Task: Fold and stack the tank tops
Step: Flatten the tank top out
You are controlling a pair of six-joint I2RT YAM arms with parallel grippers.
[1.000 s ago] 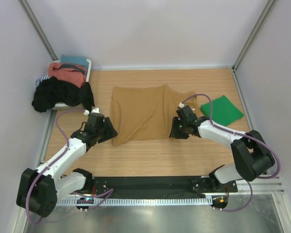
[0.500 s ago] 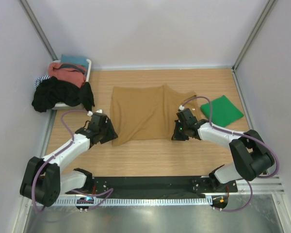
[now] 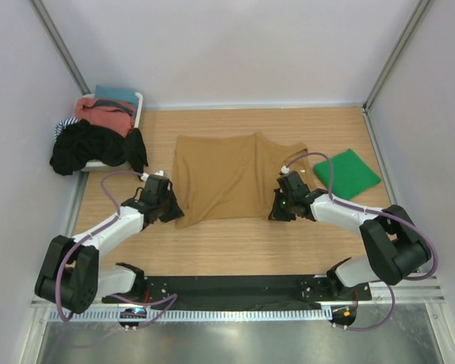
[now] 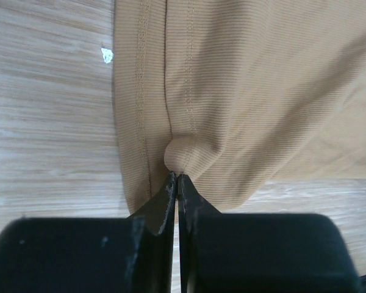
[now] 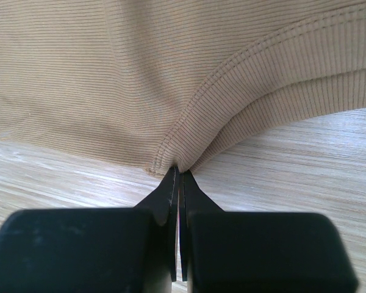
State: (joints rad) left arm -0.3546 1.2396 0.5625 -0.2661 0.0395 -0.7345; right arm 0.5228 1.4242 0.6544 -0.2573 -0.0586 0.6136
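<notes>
Top external view shows the tan tank top [image 3: 227, 178] spread flat at mid-frame, the left gripper [image 3: 171, 209] and right gripper [image 3: 279, 209] each clenched on a lower corner, probably to straighten that edge, with the green tank top [image 3: 346, 172] at right.
</notes>
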